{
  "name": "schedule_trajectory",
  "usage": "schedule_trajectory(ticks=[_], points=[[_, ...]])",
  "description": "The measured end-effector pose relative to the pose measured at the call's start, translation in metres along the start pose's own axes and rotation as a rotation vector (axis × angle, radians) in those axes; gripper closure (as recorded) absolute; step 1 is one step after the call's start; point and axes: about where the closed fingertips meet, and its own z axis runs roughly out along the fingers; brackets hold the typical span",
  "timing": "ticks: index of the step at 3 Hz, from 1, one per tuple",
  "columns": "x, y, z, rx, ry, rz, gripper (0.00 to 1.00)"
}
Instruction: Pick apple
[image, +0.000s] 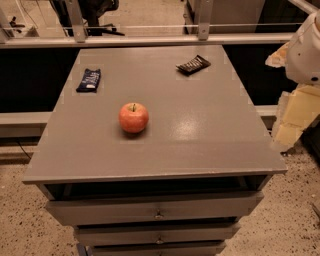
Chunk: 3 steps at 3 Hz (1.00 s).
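Grey cabinet top (210, 135) carries the apple (133, 117), stem up, left of centre; blue wrapper (89, 80) and dark wrapper (193, 64) lie well apart behind it; white arm housing (306, 50) occupies the upper right edge; gripper in frame below it, open. Step: approach pending; next move calls for lowering the gripper over the apple.

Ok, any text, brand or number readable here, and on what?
Nothing legible.
Blue wrapper: pale print, too blurred to read.
Dark wrapper: light marks, unreadable.
Apple, cabinet top: no lettering seen.
Hand: in view below the white arm part at the right edge.
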Motion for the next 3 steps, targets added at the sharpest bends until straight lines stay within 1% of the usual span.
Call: schedule_trajectory(ticks=[1,2,3], points=[[0.0,0.0,0.0,0.0,0.0,0.0,0.0],[-0.003,-0.003,0.001,-0.001,-0.031,0.004,0.0],[-0.034,0.001,0.032,-0.048,-0.145,0.029,0.0]])
